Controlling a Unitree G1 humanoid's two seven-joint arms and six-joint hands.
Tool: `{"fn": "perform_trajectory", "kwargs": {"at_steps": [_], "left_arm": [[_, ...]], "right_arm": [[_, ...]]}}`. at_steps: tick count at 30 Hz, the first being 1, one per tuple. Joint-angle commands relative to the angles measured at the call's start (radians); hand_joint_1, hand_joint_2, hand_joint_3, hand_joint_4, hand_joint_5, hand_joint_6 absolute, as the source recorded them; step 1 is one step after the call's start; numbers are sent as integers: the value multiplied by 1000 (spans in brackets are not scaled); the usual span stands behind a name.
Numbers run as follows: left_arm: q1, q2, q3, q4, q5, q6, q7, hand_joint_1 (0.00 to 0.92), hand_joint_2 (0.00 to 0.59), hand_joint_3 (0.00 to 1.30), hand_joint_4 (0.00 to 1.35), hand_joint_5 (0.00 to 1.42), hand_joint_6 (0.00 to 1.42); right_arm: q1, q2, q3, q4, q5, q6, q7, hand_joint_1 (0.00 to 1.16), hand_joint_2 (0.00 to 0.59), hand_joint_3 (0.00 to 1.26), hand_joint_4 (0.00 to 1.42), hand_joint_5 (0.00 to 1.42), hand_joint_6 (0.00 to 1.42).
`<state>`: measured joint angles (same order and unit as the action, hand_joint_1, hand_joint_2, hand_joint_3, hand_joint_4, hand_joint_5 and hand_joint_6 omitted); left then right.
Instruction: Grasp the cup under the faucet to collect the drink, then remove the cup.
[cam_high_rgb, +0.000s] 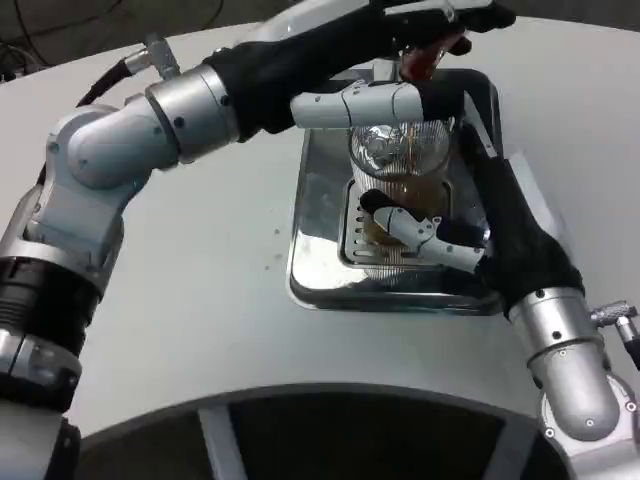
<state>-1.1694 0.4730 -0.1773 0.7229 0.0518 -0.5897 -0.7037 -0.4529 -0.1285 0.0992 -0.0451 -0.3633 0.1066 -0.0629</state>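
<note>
Cup (400, 190) filling under the faucet (425, 60), your right hand (470, 225) open beside it.
Your right fingers, spread, close in on its ribbed wall above the drip tray (320, 200); your left hand (420, 30) presses the faucet. Filling looks nearly done: next, close your right hand, release the faucet and draw the cup out level.

Clear ribbed cup (400, 190) (glassy, glossy) on mirror-bright metal tray (318, 215); matt white table (200, 320).
</note>
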Motion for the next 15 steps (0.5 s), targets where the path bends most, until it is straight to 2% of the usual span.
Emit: {"fn": "perform_trajectory", "kwargs": {"at_steps": [1, 15], "left_arm": [[42, 26, -26, 21, 49, 28, -42, 0, 62, 150, 62, 144, 61], [39, 26, -27, 12, 48, 32, -46, 0, 62, 150, 69, 144, 61]], "right_arm": [[-17, 14, 1, 30, 6, -21, -21, 725, 221, 0, 0, 0, 0], [-44, 18, -6, 109, 10, -46, -69, 735, 218, 0, 0, 0, 0]]}}
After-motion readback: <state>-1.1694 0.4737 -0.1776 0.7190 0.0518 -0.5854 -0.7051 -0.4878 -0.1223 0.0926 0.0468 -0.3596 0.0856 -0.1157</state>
